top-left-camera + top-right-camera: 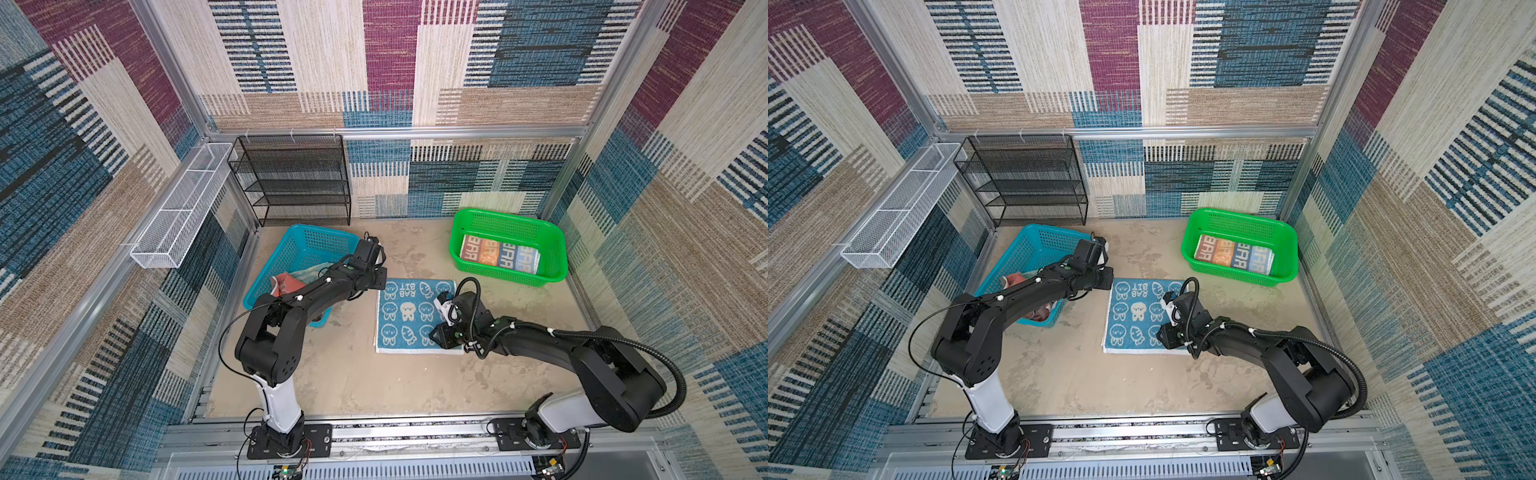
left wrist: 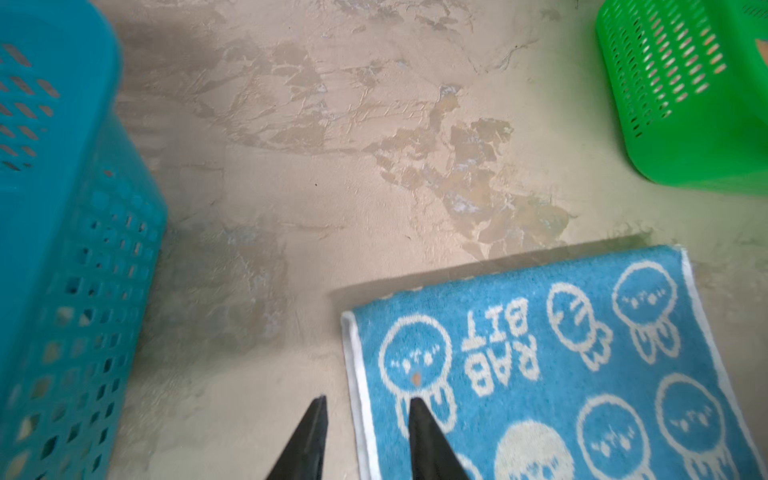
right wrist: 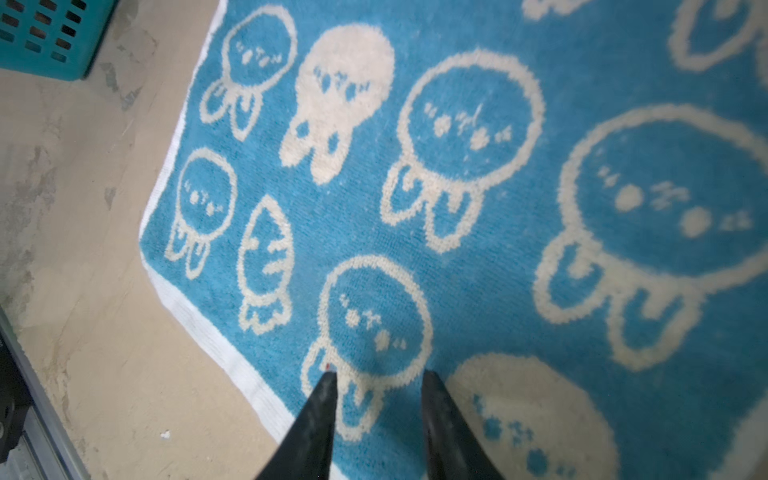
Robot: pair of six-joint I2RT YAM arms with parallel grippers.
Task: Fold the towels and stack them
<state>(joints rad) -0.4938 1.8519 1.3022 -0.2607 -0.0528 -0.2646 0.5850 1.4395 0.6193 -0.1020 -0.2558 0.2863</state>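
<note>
**Left wrist view: gripper astride the towel's edge, fold not yet begun**

Finding 1. The rabbit towel (image 1: 409,316) lies flat at mid-tabletop (image 1: 353,374), pattern up. It is between the blue basket (image 1: 291,245) and the green basket (image 1: 511,216) and touches neither. A white layer shows under its near edge, so it appears to be doubled already. From above it looks nearly square, and I cannot name a long axis with confidence.

Finding 2. The left gripper (image 2: 368,401) is at the towel's far-left corner. Its jaws are apart and hold nothing, with one tip over bare tabletop and the other over the cloth, so the white left hem runs between them. From this gripper the towel extends rightward and toward the near side. Whether the tips touch the cloth cannot be told.

Finding 3. The right gripper (image 3: 380,374) is over the towel's near-right part, inboard of both hems. Its jaws are likewise parted and empty.

Finding 4. The lettered towel (image 1: 500,253) sits folded in the green basket. The coral towel (image 1: 286,284) lies crumpled in the blue basket, partly hidden by the left arm.

Assessment. The next fold depends on an edge grasp. The left gripper is better placed for it, already lined up on a hem. The right gripper would first need to move outward to an edge.
</note>
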